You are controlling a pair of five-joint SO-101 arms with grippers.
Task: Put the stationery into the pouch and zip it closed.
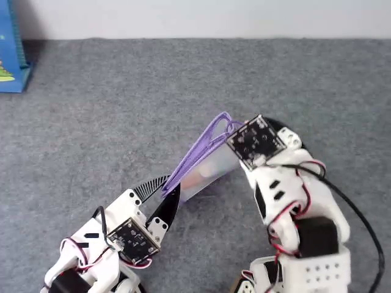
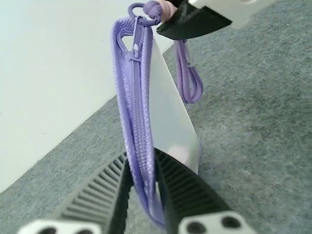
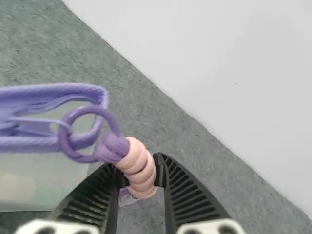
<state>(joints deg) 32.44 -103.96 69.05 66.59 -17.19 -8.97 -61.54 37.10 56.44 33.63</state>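
A clear pouch (image 1: 204, 171) with a purple zipper edge (image 1: 197, 151) hangs stretched between both arms above the grey mat. My left gripper (image 1: 166, 190) is shut on the pouch's near end; in its wrist view the zipper edge (image 2: 140, 141) runs between its black fingers (image 2: 183, 187). My right gripper (image 1: 235, 129) is shut on the zipper pull's pink bead (image 3: 139, 167), which joins a purple cord ring (image 3: 87, 134) at the pouch's far end (image 3: 48, 117). A purple cord loop (image 2: 189, 78) dangles below the pull. Pale items show faintly inside the pouch (image 2: 170, 122).
A blue box (image 1: 12, 52) stands at the mat's far left corner. A white wall (image 1: 195, 18) borders the back of the grey mat (image 1: 122, 110), which lies bare around the arms.
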